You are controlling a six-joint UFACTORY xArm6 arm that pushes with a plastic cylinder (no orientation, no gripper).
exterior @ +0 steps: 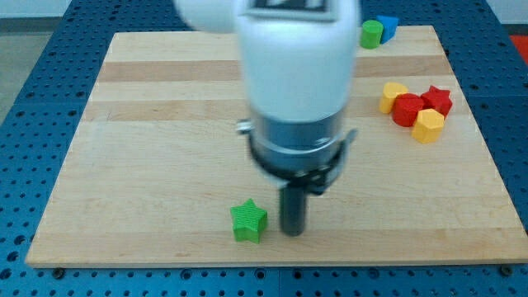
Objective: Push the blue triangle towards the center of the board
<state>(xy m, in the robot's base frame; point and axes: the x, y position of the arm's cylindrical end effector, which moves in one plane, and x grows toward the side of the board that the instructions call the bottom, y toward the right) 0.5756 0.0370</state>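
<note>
Wooden board (165,107) on blue perforated table (33,91). Going L to R:

Green star (248,221) near view's bottom edge, a bit L of ctr, lying flat on board.

Just R of it: my tip (293,232), dark rod pointing straight down, end on board surface. Close beside green star, narrow gap visible, not touching as far as I can tell. Rod hangs from big white/grey arm body (293,74), which covers much of board ctr & top-middle. No hand on this rig, so nothing grasped or released; bare rod only.

Top, R of arm: green block (371,33), shape unclear, touching blue block (387,26) just behind/R of it. Blue block = task piece presumably; triangle shape can't be confirmed, partly hidden by green. Sits at board's top edge, well apart fr tip.

R side cluster, pieces touching: yellow block (393,96), red block (407,110), yellow hexagon-ish block (428,125), red star (437,100).
</note>
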